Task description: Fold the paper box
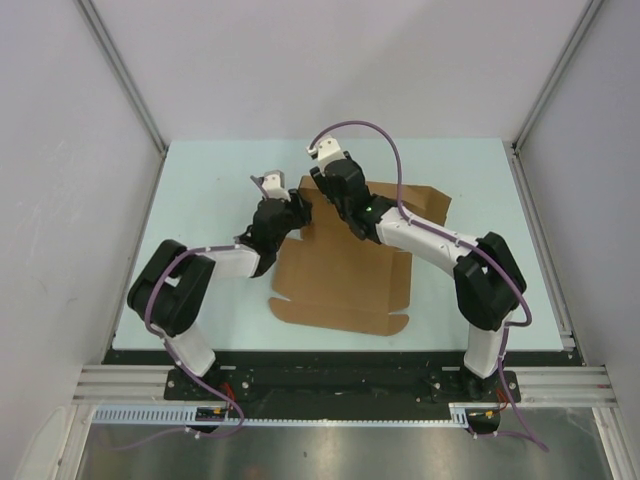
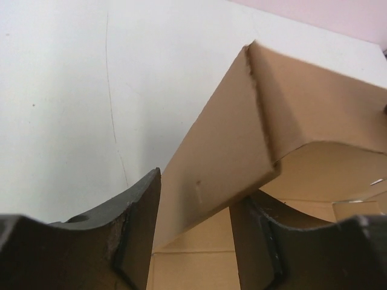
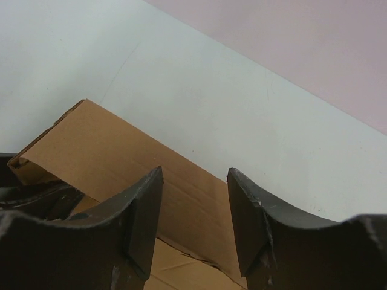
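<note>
The paper box (image 1: 340,275) is a brown cardboard sheet lying mostly flat in the middle of the table, with a tabbed edge toward the arms. Both grippers meet at its far left corner. My left gripper (image 1: 297,213) is open, and a raised flap (image 2: 230,139) slants up between its fingers (image 2: 140,223) without being pinched. My right gripper (image 1: 326,192) is open just above the far flap (image 3: 109,145), with nothing between its fingertips (image 3: 195,170). The corner itself shows between the two grippers in the top view.
The pale table (image 1: 200,200) is bounded by grey enclosure walls and aluminium posts (image 1: 125,80) at the back corners. A second flap (image 1: 420,205) of the sheet sticks out to the far right, under the right forearm.
</note>
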Controlling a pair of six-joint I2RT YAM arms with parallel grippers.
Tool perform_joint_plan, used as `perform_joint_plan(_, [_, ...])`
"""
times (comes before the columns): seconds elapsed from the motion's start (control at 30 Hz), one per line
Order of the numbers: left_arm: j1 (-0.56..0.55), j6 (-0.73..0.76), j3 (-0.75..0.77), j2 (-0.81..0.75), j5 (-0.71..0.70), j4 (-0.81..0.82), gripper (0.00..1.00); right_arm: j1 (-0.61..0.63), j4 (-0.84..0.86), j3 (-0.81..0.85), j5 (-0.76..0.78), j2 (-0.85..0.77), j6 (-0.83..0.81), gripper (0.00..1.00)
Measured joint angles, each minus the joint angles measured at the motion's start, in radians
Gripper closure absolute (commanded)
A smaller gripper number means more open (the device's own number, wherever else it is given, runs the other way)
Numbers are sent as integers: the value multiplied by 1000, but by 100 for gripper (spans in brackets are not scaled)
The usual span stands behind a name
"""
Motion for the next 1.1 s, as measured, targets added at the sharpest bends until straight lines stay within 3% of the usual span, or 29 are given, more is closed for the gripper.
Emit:
perform_joint_plan(0.23, [0, 26, -24, -35, 10, -2, 46, 12, -12, -8, 26, -31, -29, 38])
perform_joint_plan(0.67, [0, 82, -156, -361, 0, -24, 45, -30, -2, -7, 23, -110, -41, 41])
perform_joint_plan(0.97, [0, 95, -159, -366, -82, -34, 43, -39, -20, -7, 5, -3, -37, 43])
perform_joint_plan(1.1, [10, 122, -85, -340, -132, -69, 42, -35, -18, -6, 8, -2, -31, 43])
